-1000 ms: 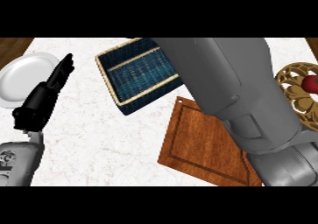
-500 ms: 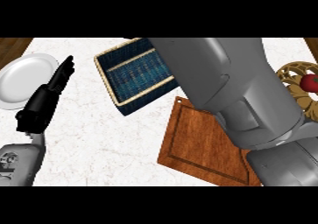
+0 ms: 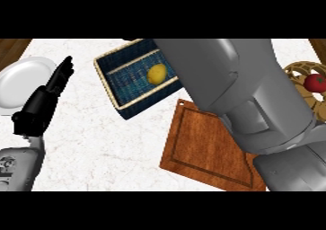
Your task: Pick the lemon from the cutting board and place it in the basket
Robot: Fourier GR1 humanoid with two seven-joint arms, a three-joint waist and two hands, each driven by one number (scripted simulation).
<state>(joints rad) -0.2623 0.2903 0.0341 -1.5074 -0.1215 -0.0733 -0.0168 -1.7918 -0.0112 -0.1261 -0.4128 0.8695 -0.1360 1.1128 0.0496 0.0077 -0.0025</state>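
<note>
Head view shows one left robot hand (image 3: 44, 101) at the left side of the tabletop (image 3: 92, 143). It is black, and its fingers are straight and held together, pointing up and away. It holds nothing. Its grey forearm comes in from the lower left corner.

Just beside the fingers is one white plate (image 3: 19, 83). The plate lies at the left edge of the tabletop, and the fingertips reach over its right rim.

One big grey right arm (image 3: 244, 99) comes in from the lower right and stretches up across the middle. The right robot hand is past the top of the view, so it cannot be told if its fingers are apart or together.

One lemon (image 3: 156, 73) lies inside one blue basket (image 3: 125, 85). The lemon is yellow and sits near the middle of the basket, close to the grey arm. Nothing is holding it. The basket has a light rim and is tilted a bit. The arm hides its right side.

One brown cutting board (image 3: 198, 148) lies below the basket, with a small gap between them. The arm covers part of the board.

At the far right is one round gold bowl (image 3: 304, 74) with holes in it. One red tomato (image 3: 316, 82) sits inside it.
</note>
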